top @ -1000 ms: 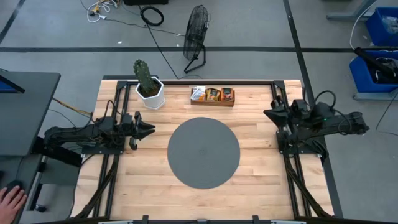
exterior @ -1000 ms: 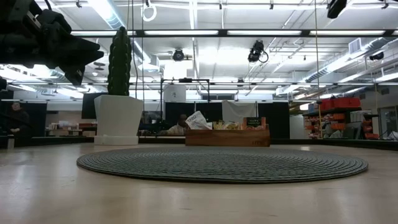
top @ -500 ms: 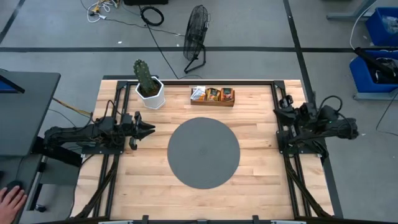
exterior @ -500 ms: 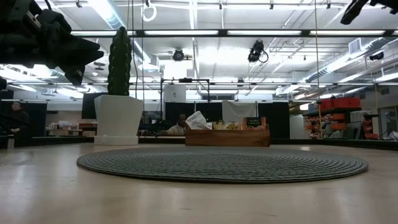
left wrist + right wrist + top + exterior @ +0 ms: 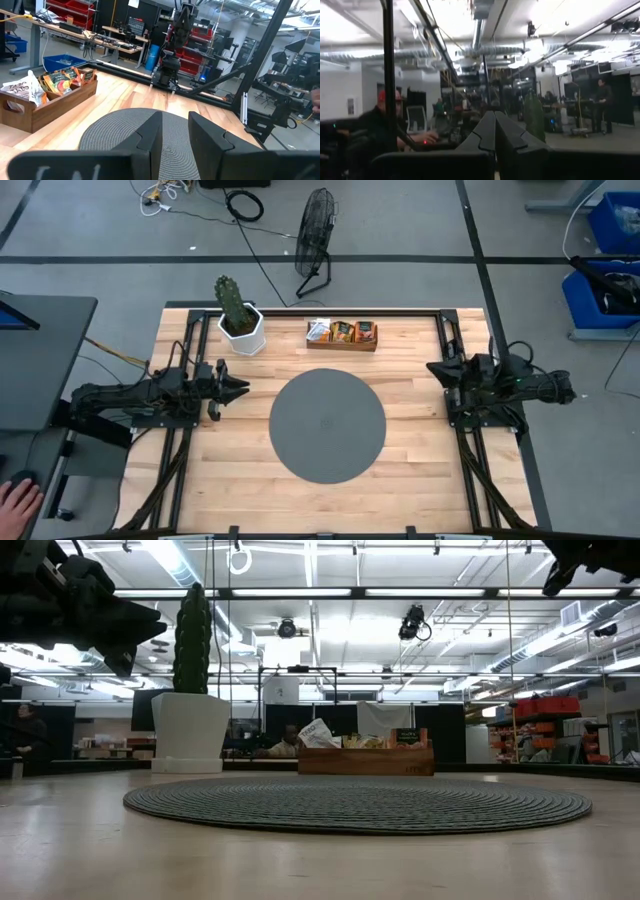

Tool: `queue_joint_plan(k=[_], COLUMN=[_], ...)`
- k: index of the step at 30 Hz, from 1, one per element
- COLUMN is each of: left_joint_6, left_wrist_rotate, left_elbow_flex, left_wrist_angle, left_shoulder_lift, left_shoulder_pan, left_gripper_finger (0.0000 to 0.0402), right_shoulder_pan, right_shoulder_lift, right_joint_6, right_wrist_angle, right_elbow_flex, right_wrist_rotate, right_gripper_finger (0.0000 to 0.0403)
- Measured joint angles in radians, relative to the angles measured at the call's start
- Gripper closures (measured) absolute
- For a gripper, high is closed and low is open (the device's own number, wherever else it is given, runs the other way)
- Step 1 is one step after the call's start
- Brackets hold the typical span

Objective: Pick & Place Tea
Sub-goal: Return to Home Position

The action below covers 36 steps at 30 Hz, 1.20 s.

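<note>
Tea sachets (image 5: 343,331) bunched in tray (image 5: 342,347), count unclear

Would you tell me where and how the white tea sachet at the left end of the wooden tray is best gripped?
Probably by its top edge: the white tea sachet stands above the wall of the wooden tray, so come down from above and pinch across its thin flat faces. The tray walls block a sideways approach.
</note>
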<state>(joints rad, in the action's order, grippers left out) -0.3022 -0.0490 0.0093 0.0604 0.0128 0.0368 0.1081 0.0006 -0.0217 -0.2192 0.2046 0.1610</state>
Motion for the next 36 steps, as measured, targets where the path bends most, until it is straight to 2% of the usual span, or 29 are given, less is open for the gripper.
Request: queue_joint_plan(k=[7, 12, 18, 28, 36], left_joint_6=[0.000, 0.000, 0.000, 0.000, 0.000], left_wrist_rotate=[0.000, 0.000, 0.000, 0.000, -0.001], left_elbow_flex=[0.000, 0.000, 0.000, 0.000, 0.000], left_wrist_angle=[0.000, 0.000, 0.000, 0.000, 0.000], left_shoulder_lift=[0.000, 0.000, 0.000, 0.000, 0.000], left_shoulder_pan=[0.000, 0.000, 0.000, 0.000, 0.000], left_gripper_finger=[0.0305, 0.0305, 0.0305, 0.0305, 0.0305], right_shoulder_pan=[-0.005, -0.020, -0.041, -0.055, -0.056], right_shoulder_lift=[-0.001, -0.001, -0.001, -0.001, -0.001], right_joint_6=[0.006, 0.032, 0.043, 0.074, 0.073], right_wrist_angle=[-0.230, -0.234, -0.157, 0.113, 0.187], right_elbow_flex=[-0.136, -0.187, -0.189, -0.189, -0.189], right_wrist_rotate=[0.000, -0.003, -0.022, -0.022, -0.022], right_gripper_finger=[0.0403, 0.0403, 0.0403, 0.0403, 0.0403])
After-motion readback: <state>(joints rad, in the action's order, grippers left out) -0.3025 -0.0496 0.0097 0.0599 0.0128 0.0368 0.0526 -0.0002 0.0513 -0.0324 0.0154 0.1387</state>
